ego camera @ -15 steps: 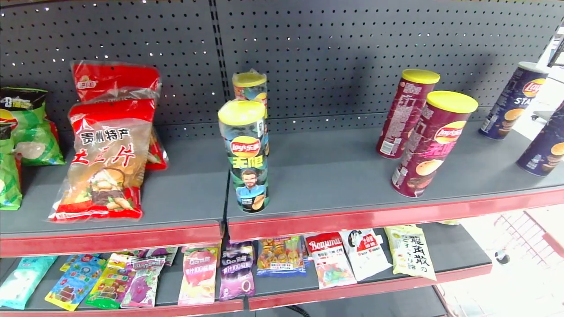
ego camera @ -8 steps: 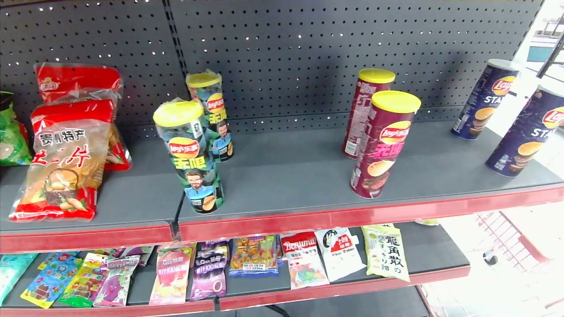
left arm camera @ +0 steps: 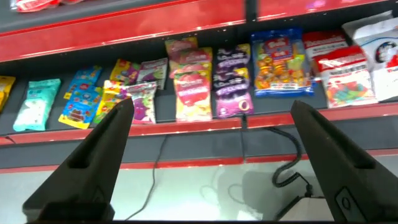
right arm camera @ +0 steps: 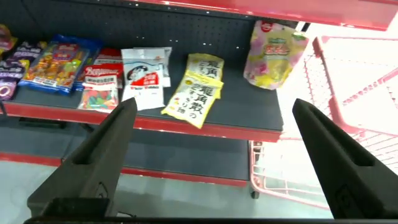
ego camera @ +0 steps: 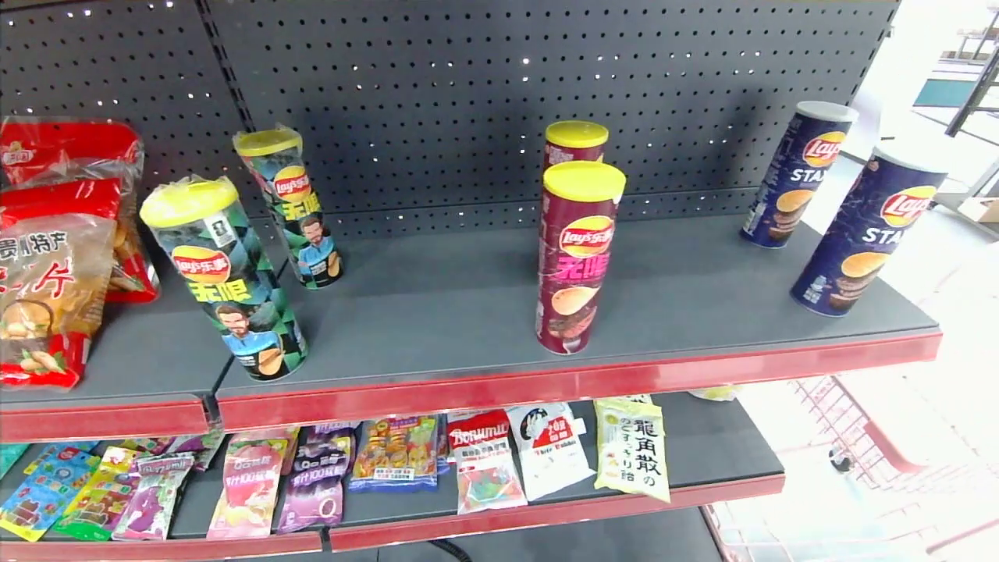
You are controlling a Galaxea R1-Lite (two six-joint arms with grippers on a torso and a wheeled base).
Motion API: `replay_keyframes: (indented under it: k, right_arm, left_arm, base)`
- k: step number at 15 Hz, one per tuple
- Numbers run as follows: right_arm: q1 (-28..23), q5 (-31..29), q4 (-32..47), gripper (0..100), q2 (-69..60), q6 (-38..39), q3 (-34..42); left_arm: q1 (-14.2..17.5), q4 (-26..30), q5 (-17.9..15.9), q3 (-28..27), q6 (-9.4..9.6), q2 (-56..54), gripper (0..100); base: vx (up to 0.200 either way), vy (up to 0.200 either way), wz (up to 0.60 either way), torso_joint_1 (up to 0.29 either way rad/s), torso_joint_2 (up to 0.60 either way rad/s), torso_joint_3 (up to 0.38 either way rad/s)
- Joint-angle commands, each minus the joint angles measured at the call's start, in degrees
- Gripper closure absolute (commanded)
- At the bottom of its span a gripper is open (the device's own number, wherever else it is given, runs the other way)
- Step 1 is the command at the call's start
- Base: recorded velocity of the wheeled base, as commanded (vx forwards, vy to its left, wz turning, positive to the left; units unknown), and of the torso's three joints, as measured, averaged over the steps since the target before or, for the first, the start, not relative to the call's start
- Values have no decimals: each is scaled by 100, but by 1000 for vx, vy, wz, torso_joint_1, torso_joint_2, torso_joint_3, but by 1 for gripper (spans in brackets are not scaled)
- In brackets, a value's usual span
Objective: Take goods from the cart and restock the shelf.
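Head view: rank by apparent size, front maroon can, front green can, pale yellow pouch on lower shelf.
1-2. Front maroon can and front green can: about alike, not ranking them.
3. Pale yellow pouch: clearly smallest.

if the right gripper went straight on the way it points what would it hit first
The right gripper would probably meet the yellow packet on the lower shelf; depth is unclear.

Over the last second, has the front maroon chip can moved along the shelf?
No. The front maroon chip can stands just as far from the shelf joint as before; the whole view slid left, so the camera moved right.
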Motion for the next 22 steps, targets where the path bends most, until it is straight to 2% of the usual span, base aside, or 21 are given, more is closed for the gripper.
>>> replay_keyframes:
  k: [1,3,6,8,10,14,18,22]
  right_arm:
    - [5,-5,-4,0,8,-4,-3]
    - [5,-5,-4,0,8,-12,-3]
    - [-4,-14,-4,0,8,-21,-3]
    - [5,-5,-4,0,8,-21,-3]
    - [5,3,-4,0,17,-21,-3]
    - [5,3,-4,0,8,-21,-3]
    - [5,-14,-4,0,-62,-21,-3]
    - [-13,-58,-4,0,-133,-4,-3]
  left_arm:
    - [1,-1,7,8,1,17,0]
    - [1,-1,7,87,10,-10,0]
    - [1,8,7,104,133,-159,0]
    - [1,8,-1,113,221,-238,0]
    - [1,17,-1,122,221,-308,0]
    - [1,25,-1,166,256,-405,0]
    - [1,34,-19,403,511,-827,0]
    - [-8,25,-37,518,520,-1047,0]
  base:
    - [0,-200,0,2,-7,7]
    - [0,-200,0,5,5,0]
    - [0,0,0,0,0,0]
    - [0,0,600,7,0,7]
    - [0,0,600,-2,5,5]
    - [0,0,0,0,0,0]
    - [0,0,0,0,0,0]
    - [0,0,0,0,0,0]
